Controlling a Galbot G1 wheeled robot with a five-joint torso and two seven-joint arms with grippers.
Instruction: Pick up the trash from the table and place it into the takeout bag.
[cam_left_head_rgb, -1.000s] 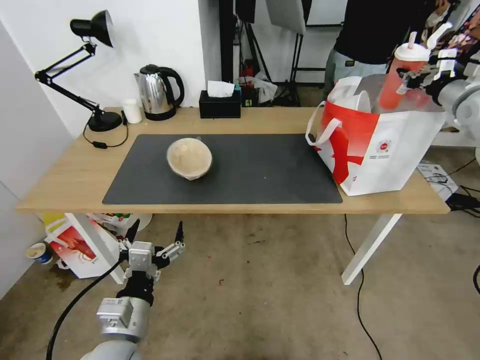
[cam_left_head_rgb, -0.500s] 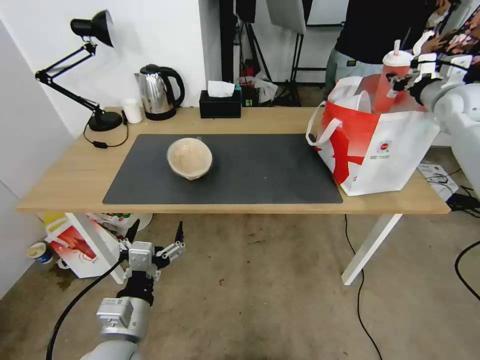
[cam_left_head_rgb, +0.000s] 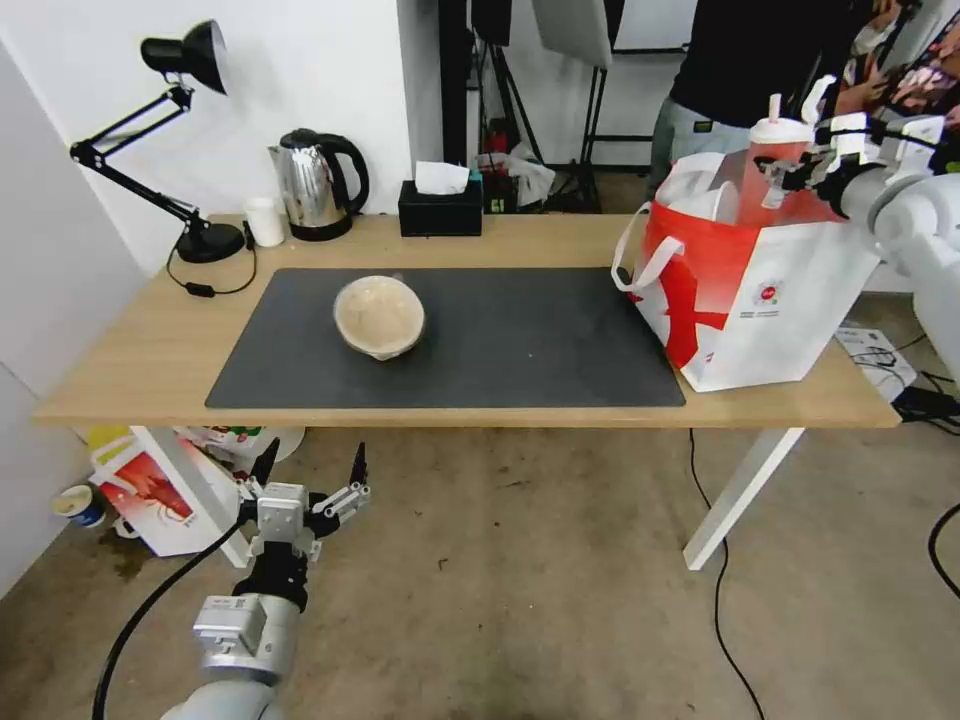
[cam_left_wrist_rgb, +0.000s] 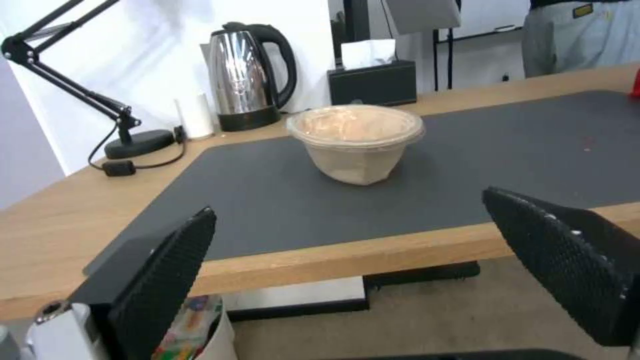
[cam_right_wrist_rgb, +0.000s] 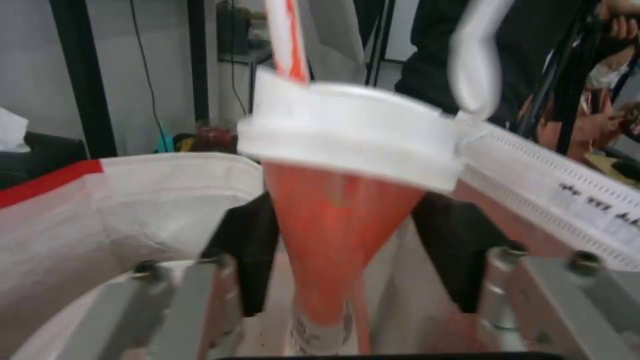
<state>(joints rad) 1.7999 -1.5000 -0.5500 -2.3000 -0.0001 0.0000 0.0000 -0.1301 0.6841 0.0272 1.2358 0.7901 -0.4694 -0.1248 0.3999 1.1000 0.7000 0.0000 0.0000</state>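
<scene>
Right gripper (cam_left_head_rgb: 790, 170) clamps the red drink cup (cam_left_head_rgb: 775, 160), seemingly partway inside the takeout bag (cam_left_head_rgb: 790, 300) below; left gripper (cam_left_head_rgb: 310, 475) idle, fingers spread.

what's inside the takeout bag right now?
The red drink cup, held by the right gripper, is partly down inside the takeout bag, beside a white bowl rim. The bag walls hide everything lower.

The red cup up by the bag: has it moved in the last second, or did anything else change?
The right hand, shut on the red cup, has carried it down and leftward, so its lower part now sits inside the takeout bag. The beige bowl on the table and the open left hand below the table's edge stayed put.
</scene>
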